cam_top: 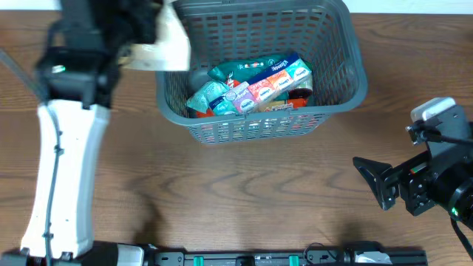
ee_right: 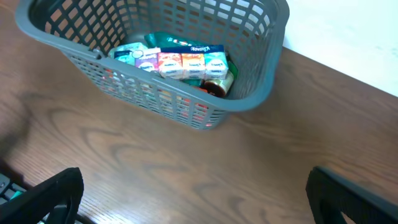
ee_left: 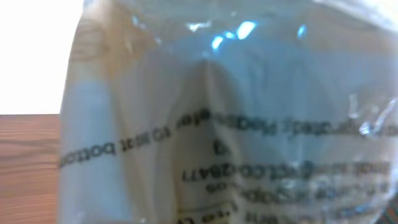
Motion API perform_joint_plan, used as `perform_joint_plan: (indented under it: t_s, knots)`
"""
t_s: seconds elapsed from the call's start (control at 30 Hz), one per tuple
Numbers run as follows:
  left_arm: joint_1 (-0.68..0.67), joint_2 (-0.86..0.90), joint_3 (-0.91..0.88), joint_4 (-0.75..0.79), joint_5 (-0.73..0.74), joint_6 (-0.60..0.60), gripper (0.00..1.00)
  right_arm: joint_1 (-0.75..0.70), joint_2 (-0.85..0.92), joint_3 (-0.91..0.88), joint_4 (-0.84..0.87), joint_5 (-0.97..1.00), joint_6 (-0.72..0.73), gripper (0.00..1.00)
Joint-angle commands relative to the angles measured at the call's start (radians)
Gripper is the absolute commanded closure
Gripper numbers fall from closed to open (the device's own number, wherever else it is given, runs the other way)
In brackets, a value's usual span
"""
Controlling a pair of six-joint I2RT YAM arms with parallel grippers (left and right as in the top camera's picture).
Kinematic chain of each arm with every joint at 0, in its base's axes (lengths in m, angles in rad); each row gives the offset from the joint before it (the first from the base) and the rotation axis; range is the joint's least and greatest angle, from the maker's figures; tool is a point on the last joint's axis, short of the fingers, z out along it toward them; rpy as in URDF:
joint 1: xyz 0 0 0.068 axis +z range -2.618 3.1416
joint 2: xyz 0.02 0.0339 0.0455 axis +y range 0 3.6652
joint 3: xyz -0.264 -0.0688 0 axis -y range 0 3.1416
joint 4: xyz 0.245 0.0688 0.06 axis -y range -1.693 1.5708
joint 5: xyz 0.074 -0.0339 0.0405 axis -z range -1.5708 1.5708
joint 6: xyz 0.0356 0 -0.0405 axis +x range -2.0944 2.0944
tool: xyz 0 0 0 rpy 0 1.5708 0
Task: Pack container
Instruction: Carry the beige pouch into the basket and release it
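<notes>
The container (cam_top: 356,65), a dark grey lattice basket, stands at the back middle of the table, and it also shows in the right wrist view (ee_right: 261,93). Inside lie a row of small tissue packs (cam_top: 277,77), teal packets (cam_top: 211,97) and a red-orange item (ee_right: 214,86). My left gripper (cam_top: 137,46) hovers just left of the basket's left rim, shut on a pale plastic packet (cam_top: 166,43). That packet (ee_left: 236,124), with black print on it, fills the left wrist view and hides the fingers. My right gripper (cam_top: 372,179) stands wide open over bare table, right of and nearer than the basket, holding nothing.
The wooden table (cam_top: 244,185) stretches between the basket and the front edge. A black rail (cam_top: 281,258) runs along the front edge. The left arm's white link (cam_top: 63,170) lies over the table's left side.
</notes>
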Motion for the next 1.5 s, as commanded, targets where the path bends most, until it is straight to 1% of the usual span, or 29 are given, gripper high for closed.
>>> perform_joint_plan:
  t_s: [0.0, 0.23, 0.27, 0.3, 0.33, 0.37, 0.63, 0.73, 0.83, 0.9, 0.93, 1.03, 1.17, 1.33, 1.47]
  knots:
    - [-0.069, 0.028, 0.0, -0.005, 0.002, 0.014, 0.94, 0.006, -0.002, 0.001, -0.002, 0.003, 0.01, 0.01]
    - [-0.162, 0.129, 0.0, -0.012, 0.002, 0.013, 0.94, 0.006, -0.002, 0.001, -0.002, 0.003, 0.01, 0.01]
    - [-0.167, 0.139, 0.0, -0.013, 0.002, 0.013, 0.89, 0.006, -0.002, 0.001, -0.002, 0.003, 0.01, 0.01]
    - [-0.169, 0.145, 0.0, -0.016, 0.003, 0.013, 0.48, 0.006, -0.002, 0.001, -0.002, 0.003, 0.01, 0.01]
    - [-0.172, 0.145, 0.0, -0.018, 0.003, 0.014, 0.14, 0.006, -0.002, 0.001, -0.002, 0.003, 0.01, 0.01]
    - [-0.172, 0.145, 0.0, -0.018, 0.002, 0.014, 0.01, 0.006, -0.002, 0.001, -0.002, 0.003, 0.01, 0.01]
    - [-0.172, 0.094, 0.0, -0.041, 0.002, 0.05, 0.02, 0.006, -0.002, 0.001, -0.002, 0.003, 0.01, 0.01]
    - [-0.164, 0.079, 0.0, -0.087, -0.003, 0.094, 0.02, 0.006, -0.002, 0.001, -0.002, 0.003, 0.01, 0.01]
    - [-0.134, 0.06, 0.0, -0.154, -0.044, 0.096, 0.01, 0.006, -0.002, 0.001, -0.002, 0.003, 0.01, 0.01]
    - [-0.098, 0.039, 0.0, -0.2, -0.098, 0.059, 0.01, 0.006, -0.002, 0.001, -0.002, 0.003, 0.01, 0.01]
    - [-0.073, 0.021, 0.0, -0.225, -0.137, 0.019, 0.01, 0.006, -0.002, 0.001, -0.002, 0.003, 0.01, 0.01]
    - [-0.007, -0.026, 0.0, -0.274, -0.224, -0.032, 0.01, 0.006, -0.002, 0.001, -0.002, 0.003, 0.01, 0.01]
    - [0.067, -0.084, 0.0, -0.328, -0.323, -0.049, 0.01, 0.006, -0.002, 0.001, -0.002, 0.003, 0.01, 0.01]
    - [0.158, -0.13, 0.0, -0.401, -0.333, -0.049, 0.01, 0.006, -0.002, 0.001, -0.002, 0.003, 0.01, 0.01]
    - [0.191, -0.141, 0.0, -0.43, -0.333, -0.051, 0.02, 0.006, -0.002, 0.001, -0.002, 0.003, 0.01, 0.01]
